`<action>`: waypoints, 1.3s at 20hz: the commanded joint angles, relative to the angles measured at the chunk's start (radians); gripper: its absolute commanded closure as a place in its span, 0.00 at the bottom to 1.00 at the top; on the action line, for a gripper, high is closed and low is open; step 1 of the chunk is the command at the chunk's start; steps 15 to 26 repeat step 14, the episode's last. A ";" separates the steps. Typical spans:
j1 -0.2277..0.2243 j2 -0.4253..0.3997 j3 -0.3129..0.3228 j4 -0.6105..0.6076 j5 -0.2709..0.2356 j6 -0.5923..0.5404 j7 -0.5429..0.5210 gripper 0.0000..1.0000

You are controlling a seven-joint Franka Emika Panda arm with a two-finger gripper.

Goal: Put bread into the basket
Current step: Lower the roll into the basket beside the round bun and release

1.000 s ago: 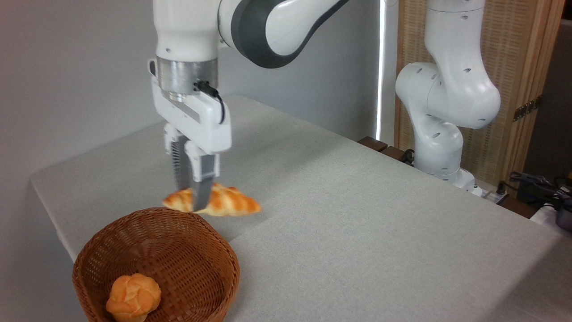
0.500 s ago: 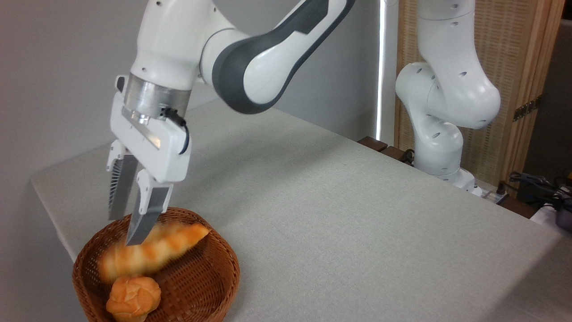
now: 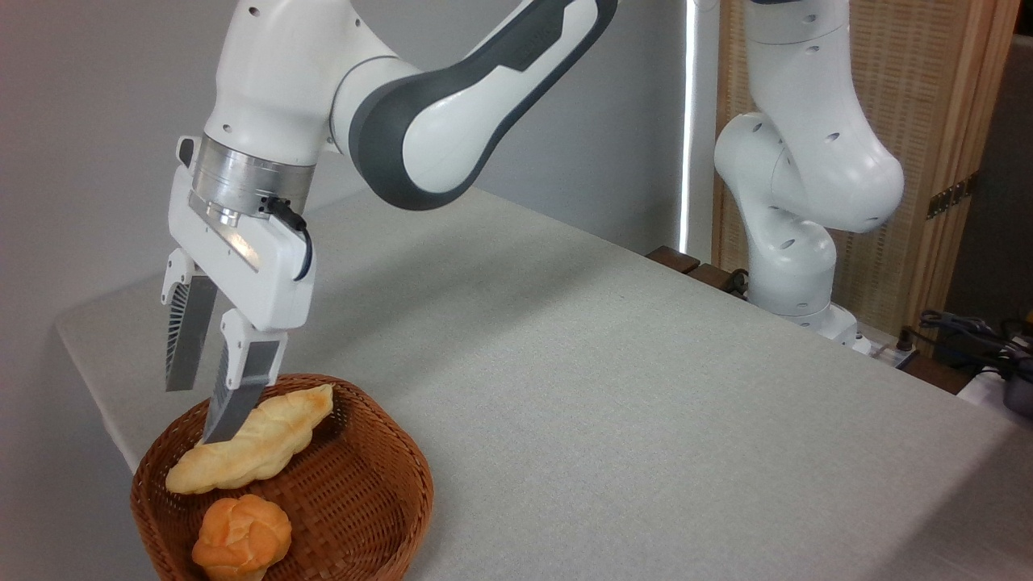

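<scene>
Now my gripper [image 3: 198, 415] is hanging tilted above the back of the basket [image 3: 379, 500], its two ribbed grey fingers [image 3: 186, 339] spread apart with nothing between them. That basket is round, brown woven wicker with low sloping walls, sitting near the front left corner of the table [image 3: 613, 403], which is wearing a pale grey, finely textured cloth. Inside, the bread [image 3: 254, 440] is lying slantwise across the weave, one pointed end leaning on the far rim, the other reaching the left wall. My nearer fingertip is overlapping its upper edge, and I cannot tell whether it is touching. Just in front of the loaf, a small round knotted orange bun [image 3: 242, 539] is resting. The loaf is looking long, braided and mostly pale, browning golden toward its raised tip.
</scene>
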 commanded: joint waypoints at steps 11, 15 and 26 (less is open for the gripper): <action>0.010 -0.118 0.026 0.012 0.012 -0.569 -0.045 0.00; 0.010 -0.118 0.043 0.017 0.006 -0.569 -0.051 0.00; 0.010 -0.118 0.043 0.017 0.006 -0.569 -0.051 0.00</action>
